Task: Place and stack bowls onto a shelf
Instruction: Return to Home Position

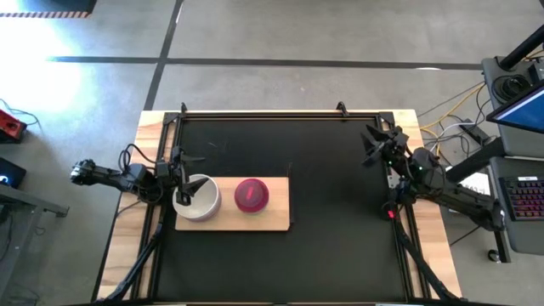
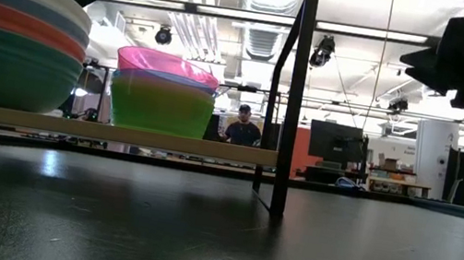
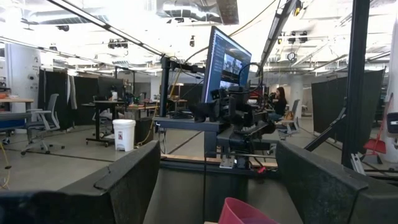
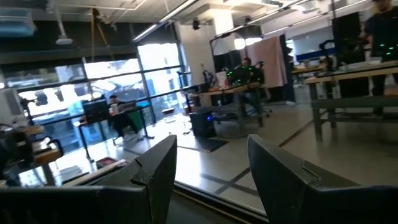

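Observation:
Two stacks of bowls stand on the pale wooden shelf point(image 1: 276, 217). The left stack point(image 2: 8, 39) shows white on top, then blue, red and dark green layers. The right stack point(image 2: 163, 91) has magenta on top over cyan, yellow-green and green. My left gripper point(image 1: 183, 189) is open and hovers just over the white bowl point(image 1: 202, 200) at its left rim. In the left wrist view the magenta bowl's rim point(image 3: 245, 213) shows ahead of the spread fingers point(image 3: 127, 180). My right gripper point(image 1: 372, 140) is open and waits high near the table's far right corner.
A black frame post point(image 2: 293, 102) stands just right of the shelf's end. The black tabletop point(image 1: 340, 229) spreads to the right of the shelf and in front of it. A person point(image 2: 242, 127) sits in the room far behind the table.

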Controlling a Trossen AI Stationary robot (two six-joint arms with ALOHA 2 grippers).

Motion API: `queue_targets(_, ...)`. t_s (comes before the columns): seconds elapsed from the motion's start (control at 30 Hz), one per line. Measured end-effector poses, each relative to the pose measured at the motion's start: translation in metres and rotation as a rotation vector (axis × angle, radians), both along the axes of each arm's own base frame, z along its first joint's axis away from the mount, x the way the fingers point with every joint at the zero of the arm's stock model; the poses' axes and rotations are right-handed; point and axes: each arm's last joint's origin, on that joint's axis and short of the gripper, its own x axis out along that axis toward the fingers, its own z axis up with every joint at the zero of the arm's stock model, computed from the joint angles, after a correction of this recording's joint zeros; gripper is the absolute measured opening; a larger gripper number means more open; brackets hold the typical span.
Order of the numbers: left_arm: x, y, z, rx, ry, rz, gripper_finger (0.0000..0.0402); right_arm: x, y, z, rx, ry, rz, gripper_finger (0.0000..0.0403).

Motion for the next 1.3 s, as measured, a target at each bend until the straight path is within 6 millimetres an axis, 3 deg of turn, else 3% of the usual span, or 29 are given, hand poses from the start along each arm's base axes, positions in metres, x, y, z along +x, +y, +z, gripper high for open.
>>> queue_targets(0.33,0.000,0.000,0.000,0.000,0.000,0.000,0.0302,-0.005,-0.006,-0.018,-0.002,0.023,-0.078,0.0185)
queue_targets(1.3,0.000,0.000,0.000,0.000,0.000,0.000,0.0302,-0.011,-0.006,-0.021,0.019,0.006,-0.108,0.0185)
